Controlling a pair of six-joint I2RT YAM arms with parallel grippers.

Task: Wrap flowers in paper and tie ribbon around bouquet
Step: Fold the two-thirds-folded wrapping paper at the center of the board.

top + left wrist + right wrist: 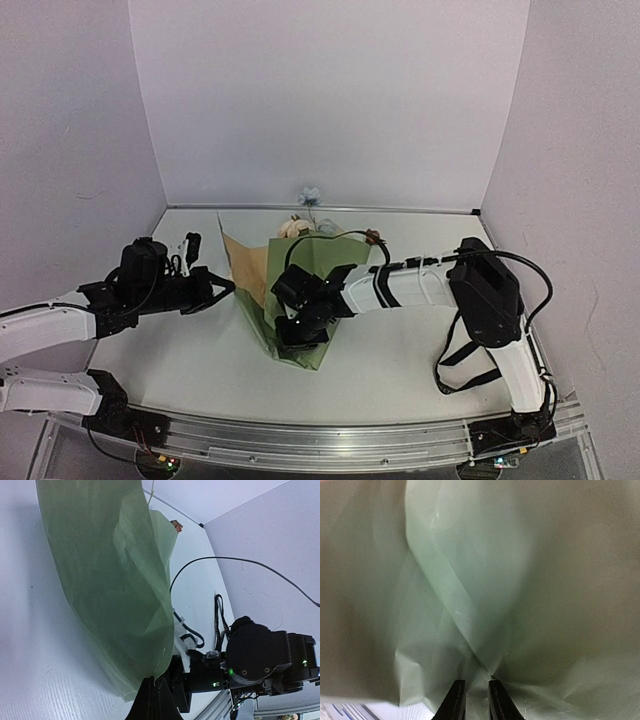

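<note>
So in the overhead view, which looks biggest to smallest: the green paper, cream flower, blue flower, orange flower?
1. green paper, by far.
2. cream flower and blue flower: near alike, and the blue one sits farther back, so unranked.
3. orange flower, only partly showing.

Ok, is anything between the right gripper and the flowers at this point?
Yes, the paper. The right gripper pinches a fold of it near the wrap's near end, and the sheet fills its wrist view. Only the flower heads show, past the far edge.
</note>
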